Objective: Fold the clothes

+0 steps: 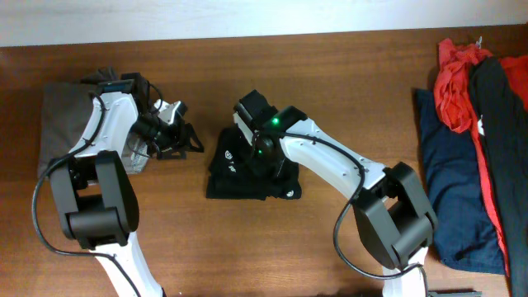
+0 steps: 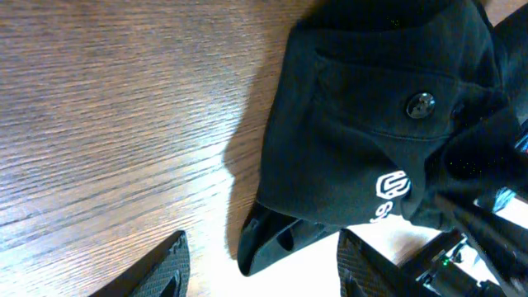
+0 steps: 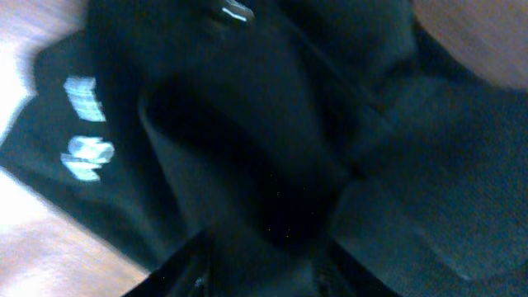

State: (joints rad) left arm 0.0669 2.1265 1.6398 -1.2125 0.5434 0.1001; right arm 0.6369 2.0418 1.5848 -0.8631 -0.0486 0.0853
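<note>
A grey cloth point(image 1: 58, 107) lies at the left of the counter point(image 1: 330, 58). The left pincer point(image 1: 183, 139) is part open, just beside the black T-shirt point(image 1: 235, 177), bunched small in the middle. The right pincer point(image 1: 262, 157) is down on it; open or closed, I cannot tell. A pile of clothes point(image 1: 470, 124) lies far right.

T-shirt point(image 1: 239, 180) black, white logo point(image 2: 393, 186) — table point(image 1: 330, 74) brown, wood-grained — grey garment point(image 1: 59, 115), red garment point(image 1: 454, 87), navy garment point(image 1: 450, 194).
</note>
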